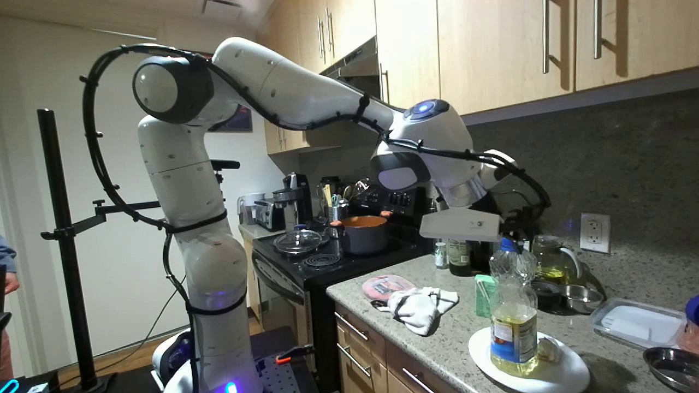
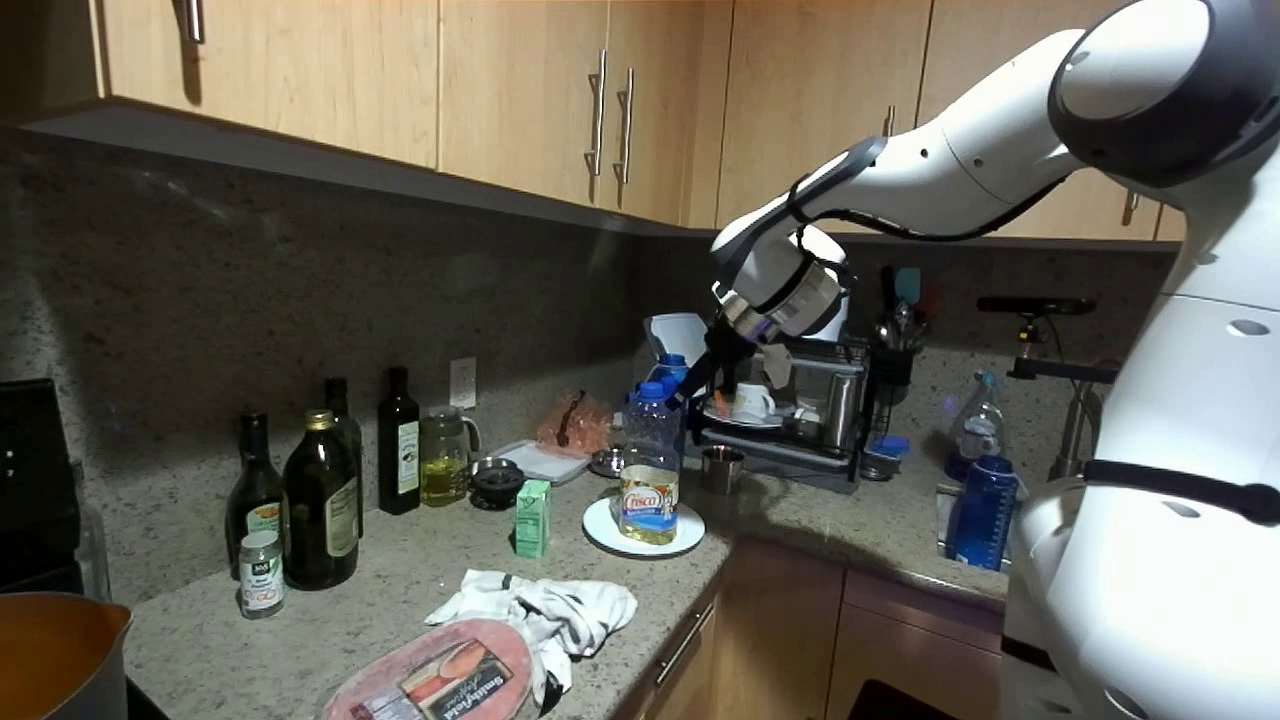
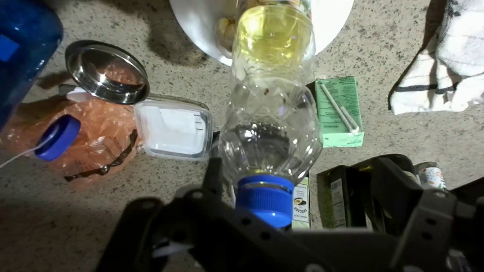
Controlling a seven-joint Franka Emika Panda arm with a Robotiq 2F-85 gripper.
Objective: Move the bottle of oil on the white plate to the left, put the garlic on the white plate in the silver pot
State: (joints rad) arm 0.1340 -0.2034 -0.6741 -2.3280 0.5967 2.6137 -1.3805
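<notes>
**Fingers (image 3: 397,185): spread, nothing pinched**

Bottle of oil (image 1: 514,314): upright on the white plate (image 1: 568,374), blue cap (image 3: 264,198) framed between them in the wrist view; room, I judge, for clamping. Garlic (image 1: 548,349): just right of the bottle, exterior view; probably why the bottle goes first.

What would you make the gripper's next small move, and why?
I'd probably shift the gripper slightly sideways to centre it on the cap: the jaws stand open, and the wrist view shows the cap nearer one jaw. The bottle stands upright on the plate, not yet gripped.
</notes>
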